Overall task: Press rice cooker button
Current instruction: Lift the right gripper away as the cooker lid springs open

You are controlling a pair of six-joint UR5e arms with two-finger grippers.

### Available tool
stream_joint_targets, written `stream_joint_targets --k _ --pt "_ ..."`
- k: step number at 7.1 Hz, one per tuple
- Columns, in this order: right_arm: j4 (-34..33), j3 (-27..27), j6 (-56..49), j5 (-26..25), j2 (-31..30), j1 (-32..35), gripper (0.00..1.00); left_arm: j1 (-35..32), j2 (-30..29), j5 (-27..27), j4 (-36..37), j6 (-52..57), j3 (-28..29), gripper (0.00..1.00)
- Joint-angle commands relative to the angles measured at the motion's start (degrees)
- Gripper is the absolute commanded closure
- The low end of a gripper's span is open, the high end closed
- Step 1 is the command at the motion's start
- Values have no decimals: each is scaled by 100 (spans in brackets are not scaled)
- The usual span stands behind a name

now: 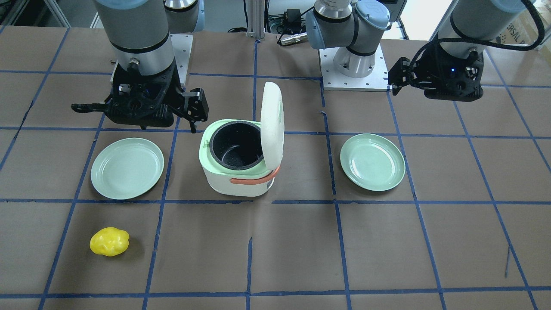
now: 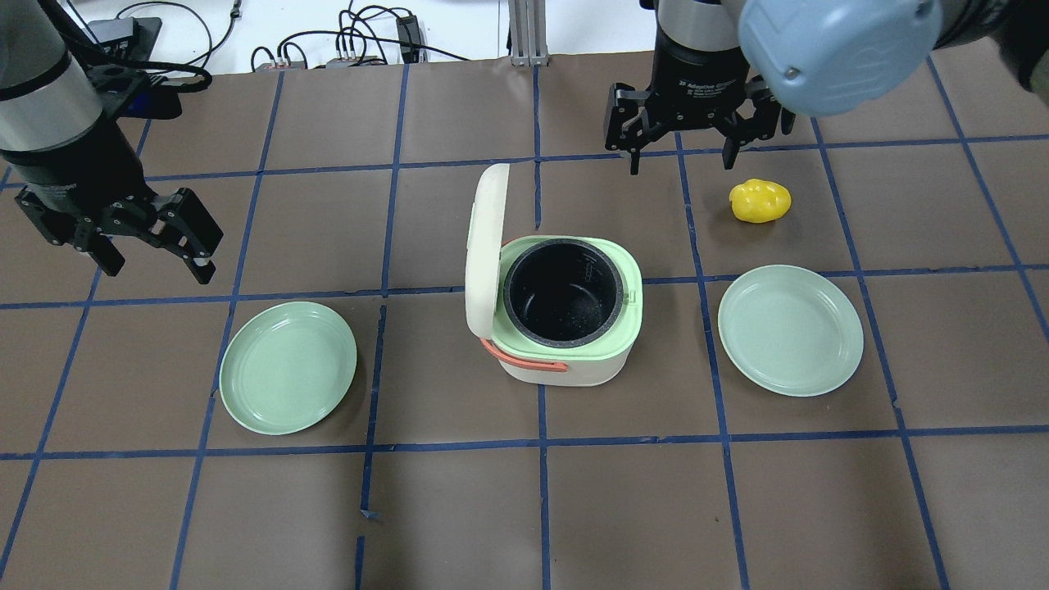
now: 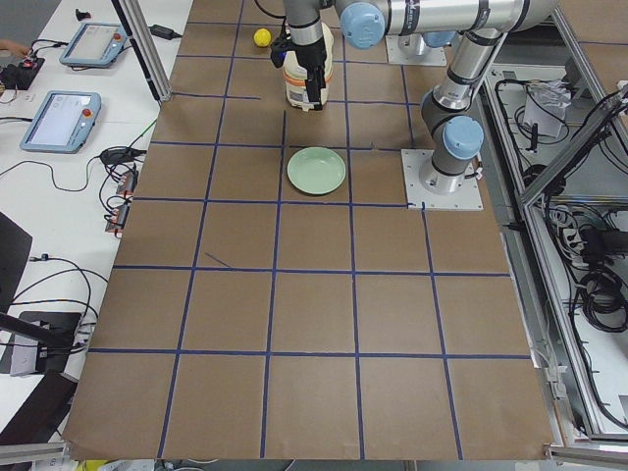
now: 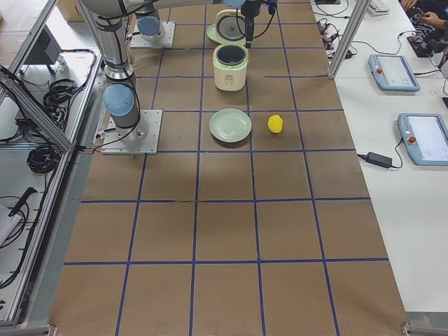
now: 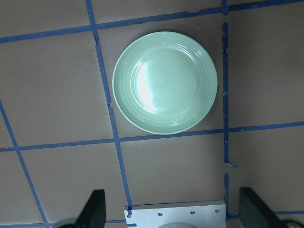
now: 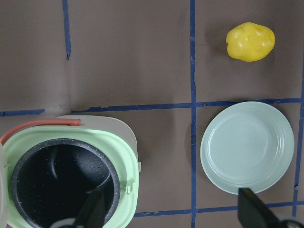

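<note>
Rice cooker [image 2: 574, 373], mid-table between two green plates [image 2: 288, 366] — lid [image 2: 485, 246] upright on its hinge, black pot [image 2: 561, 295] bare, as if already released by the button; left gripper [image 2: 156, 250] and right gripper [image 2: 680, 156] spread wide, empty, the right close beside it, the left parked well apart from it, clear of the lid's swing.

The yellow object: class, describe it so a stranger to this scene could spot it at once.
Find the open white rice cooker mid-table. On the robot's right of it lies a green plate; just beyond that, away from the robot, sits the yellow object. It alone is lumpy and yellow.
</note>
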Motion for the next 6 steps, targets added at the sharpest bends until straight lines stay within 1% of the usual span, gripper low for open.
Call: stream_joint_targets --k 1,2,4,6 --pt "-75 29 -803 61 12 -281 0 0 -1 0 0 0 0 0" --pt "-67 29 -939 61 21 -491 0 0 -1 9 0 0 0 0" --pt "12 64 -1019 603 21 -747 0 0 -1 0 0 0 0 0" --pt "12 82 -1090 501 -5 -730 0 0 -1 0 0 0 0 0"
